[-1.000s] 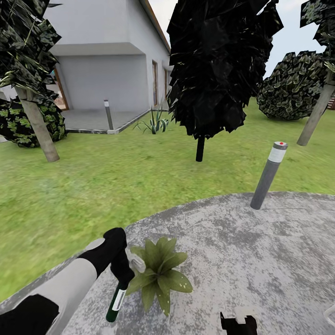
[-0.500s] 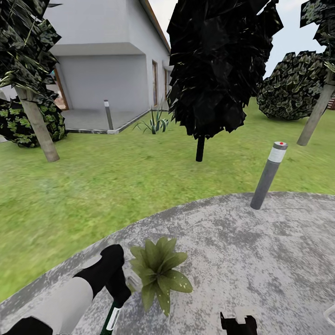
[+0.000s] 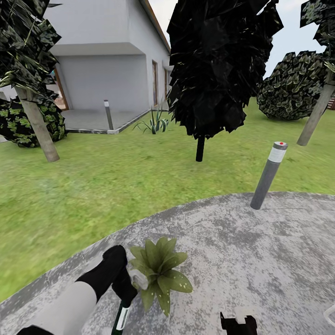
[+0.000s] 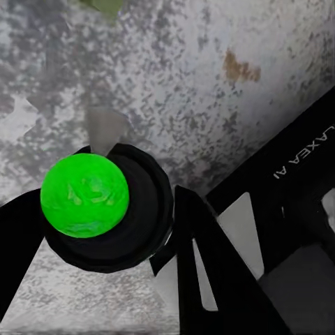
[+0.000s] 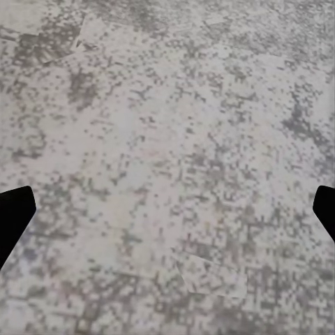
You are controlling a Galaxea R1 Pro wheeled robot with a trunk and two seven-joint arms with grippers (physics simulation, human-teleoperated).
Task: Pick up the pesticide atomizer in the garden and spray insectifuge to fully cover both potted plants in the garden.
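Pesticide atomizer [image 3: 122, 318] is held upright in my left gripper [image 3: 124, 291], whose fingers [image 4: 209, 269] are clamped around its body. It sits just left of the near potted plant [image 3: 159, 272] on the grey paved patio [image 3: 260, 251]. The left wrist view looks down on the bottle's bright green end cap [image 4: 84, 196]. My right gripper [image 3: 238, 324] idles at the near edge, fingers wide apart with nothing between them. I judge we are in the spraying step on this first plant. Next I need the nozzle aimed over the leaves, then to find the second pot.
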